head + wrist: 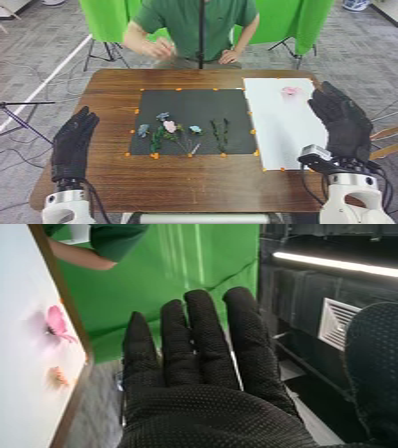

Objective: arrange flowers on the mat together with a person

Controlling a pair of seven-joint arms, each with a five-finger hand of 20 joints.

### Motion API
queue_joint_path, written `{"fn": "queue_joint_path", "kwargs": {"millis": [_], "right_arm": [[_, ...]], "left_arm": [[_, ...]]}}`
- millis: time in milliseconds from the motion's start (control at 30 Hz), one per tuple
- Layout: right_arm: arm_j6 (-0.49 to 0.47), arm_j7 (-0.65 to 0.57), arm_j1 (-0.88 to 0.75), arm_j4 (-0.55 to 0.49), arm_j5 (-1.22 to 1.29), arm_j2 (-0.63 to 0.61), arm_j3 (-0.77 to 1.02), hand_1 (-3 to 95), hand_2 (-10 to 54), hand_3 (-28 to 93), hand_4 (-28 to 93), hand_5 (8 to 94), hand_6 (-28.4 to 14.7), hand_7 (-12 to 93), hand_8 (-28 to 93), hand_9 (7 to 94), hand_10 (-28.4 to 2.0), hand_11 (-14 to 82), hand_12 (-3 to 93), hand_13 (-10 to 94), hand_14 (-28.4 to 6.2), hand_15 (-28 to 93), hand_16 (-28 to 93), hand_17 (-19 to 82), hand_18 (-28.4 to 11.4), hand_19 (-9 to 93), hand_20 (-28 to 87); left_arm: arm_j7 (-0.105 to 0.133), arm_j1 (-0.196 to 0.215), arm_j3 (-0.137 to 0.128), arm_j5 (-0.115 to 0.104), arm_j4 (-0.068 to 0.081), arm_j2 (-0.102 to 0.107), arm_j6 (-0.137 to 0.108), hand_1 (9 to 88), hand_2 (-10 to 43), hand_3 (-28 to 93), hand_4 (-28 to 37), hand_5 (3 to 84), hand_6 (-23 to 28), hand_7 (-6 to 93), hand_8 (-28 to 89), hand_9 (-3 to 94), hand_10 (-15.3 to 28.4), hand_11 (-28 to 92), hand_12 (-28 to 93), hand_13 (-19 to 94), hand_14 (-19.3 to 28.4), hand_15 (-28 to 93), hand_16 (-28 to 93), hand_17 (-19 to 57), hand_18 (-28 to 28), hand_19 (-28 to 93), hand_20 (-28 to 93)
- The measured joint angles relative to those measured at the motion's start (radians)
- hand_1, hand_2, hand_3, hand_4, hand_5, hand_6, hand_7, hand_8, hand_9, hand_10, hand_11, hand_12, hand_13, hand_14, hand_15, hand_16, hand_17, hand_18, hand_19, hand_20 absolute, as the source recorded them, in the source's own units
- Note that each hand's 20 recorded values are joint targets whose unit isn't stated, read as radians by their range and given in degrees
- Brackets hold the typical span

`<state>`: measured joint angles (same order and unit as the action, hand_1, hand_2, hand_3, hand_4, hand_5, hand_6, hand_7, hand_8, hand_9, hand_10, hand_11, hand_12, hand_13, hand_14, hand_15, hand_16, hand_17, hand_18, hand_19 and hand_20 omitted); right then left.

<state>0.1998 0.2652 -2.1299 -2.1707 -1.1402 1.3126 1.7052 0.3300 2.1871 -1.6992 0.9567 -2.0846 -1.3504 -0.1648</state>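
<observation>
With the left robot hand (73, 137) and right robot hand (344, 120) released, fingers extended, the step appears to be pickup of the pink flower (290, 91), ahead-left of the latter on the white sheet (286, 132); next, lower, pinch, and transfer leftward to the black mat (191, 104).

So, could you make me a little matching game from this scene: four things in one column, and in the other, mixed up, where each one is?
Things:
1. Dark mat
2. Left robot hand
3. White sheet
4. Right robot hand

Places, as seen in the head view:
A. By the left edge of the table
B. At the white sheet's right edge, fingers straight
C. Beneath the blue flowers
D. Flat on the table, just right of the dark mat

Right pairs: 1-C, 2-A, 3-D, 4-B
</observation>
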Motion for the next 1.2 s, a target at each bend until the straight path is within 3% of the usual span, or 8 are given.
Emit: {"fn": "queue_joint_path", "kwargs": {"millis": [267, 367, 533, 667, 733, 833, 1033, 1200], "right_arm": [[-0.032, 0.043, 0.033, 0.036, -0.007, -0.022, -0.011, 11.8, -4.8, 81, -18, 47.8, -1.0, 12, -10, 47.3, -14.4, 5.8, 12.0, 32, -9.2, 12, 9, 18, -11.6, 5, 30], [-0.030, 0.043, 0.053, 0.042, -0.014, -0.042, -0.022, 14.5, -4.4, 79, -19, 48.3, -1.2, 14, -10, 48.0, -14.9, 7.9, 15.5, 34, -11.3, 13, 12, 19, -11.9, 6, 31], [0.073, -0.002, 0.097, 0.056, -0.130, -0.124, -0.064, 25.1, -8.6, 75, -18, 48.8, -1.3, 17, -10, 49.2, -15.9, 21.7, 21.9, 49, -12.7, 20, 22, 24, -13.2, 33, 36], [0.254, -0.225, 0.188, 0.102, -0.410, -0.241, -0.125, 30.7, -9.5, 73, -21, 51.4, -1.6, 19, -11, 53.7, -15.7, 24.7, 22.6, 59, -12.1, 32, 21, 27, -15.7, 53, 38], [0.262, -0.355, 0.259, 0.158, -0.525, -0.298, -0.149, 31.9, -9.5, 72, -23, 52.3, -1.8, 18, -11, 55.4, -15.9, 25.1, 22.6, 63, -11.9, 35, 21, 29, -16.4, 58, 40], [0.160, -0.457, 0.379, 0.279, -0.629, -0.372, -0.168, 34.1, -9.5, 72, -25, 55.0, -2.2, 18, -10, 59.3, -15.8, 25.9, 22.7, 67, -11.3, 38, 22, 31, -17.0, 62, 41], [-0.183, -0.469, 0.633, 0.504, -0.898, -0.510, -0.305, 36.4, -9.5, 71, -26, 58.6, -1.7, 19, -11, 63.6, -15.9, 27.2, 23.5, 71, -10.7, 41, 24, 32, -18.2, 66, 43], [-0.247, -0.471, 0.827, 0.669, -1.154, -0.524, -0.435, 36.2, -9.5, 71, -26, 57.3, -1.6, 18, -11, 63.9, -15.9, 27.2, 23.3, 71, -10.7, 43, 24, 32, -18.7, 67, 44]], "left_arm": [[-0.001, -0.010, 0.001, -0.006, 0.003, 0.007, 0.008, 31.3, -6.4, 65, -17.5, 43.1, 3.1, 15.6, -7, 40.7, 12.3, 14, 12, 33, 13.4, 9, 0, 9.2, 8.0, 2, 16], [-0.001, -0.009, -0.001, -0.008, 0.003, 0.007, 0.008, 31.3, -6.6, 65, -17.5, 43.2, 3.1, 15.7, -7, 40.8, 12.3, 14, 12, 33, 13.4, 9, 0, 9.2, 7.9, 2, 16], [-0.002, -0.006, -0.003, -0.010, 0.001, 0.006, 0.008, 31.2, -6.7, 65, -17.6, 43.2, 3.1, 15.6, -7, 40.8, 12.3, 14, 12, 33, 13.4, 9, 0, 9.2, 8.0, 2, 16], [-0.001, -0.008, -0.003, -0.011, 0.002, 0.007, 0.008, 31.2, -6.7, 65, -17.6, 43.2, 3.1, 15.7, -7, 40.9, 12.3, 14, 12, 33, 13.5, 9, 0, 9.2, 7.9, 2, 16], [0.000, -0.010, -0.002, -0.011, 0.003, 0.009, 0.008, 31.2, -6.6, 65, -17.6, 43.2, 3.0, 15.7, -7, 40.9, 12.3, 14, 12, 33, 13.4, 9, 0, 9.2, 7.9, 2, 16], [0.002, -0.013, -0.001, -0.011, 0.003, 0.012, 0.008, 31.2, -6.5, 65, -17.5, 43.2, 3.0, 15.7, -7, 40.9, 12.4, 14, 12, 33, 13.5, 9, 0, 9.2, 7.9, 2, 16], [0.009, -0.011, -0.001, -0.011, 0.000, 0.012, 0.005, 31.1, -6.6, 65, -17.5, 43.2, 3.1, 15.7, -7, 40.9, 12.4, 14, 13, 33, 13.5, 9, 0, 9.1, 7.9, 2, 16], [0.012, -0.005, -0.001, -0.011, -0.004, 0.010, 0.003, 31.3, -6.5, 65, -17.5, 43.3, 3.1, 15.7, -7, 40.9, 12.4, 14, 13, 33, 13.6, 9, 0, 9.1, 7.9, 2, 16]]}}
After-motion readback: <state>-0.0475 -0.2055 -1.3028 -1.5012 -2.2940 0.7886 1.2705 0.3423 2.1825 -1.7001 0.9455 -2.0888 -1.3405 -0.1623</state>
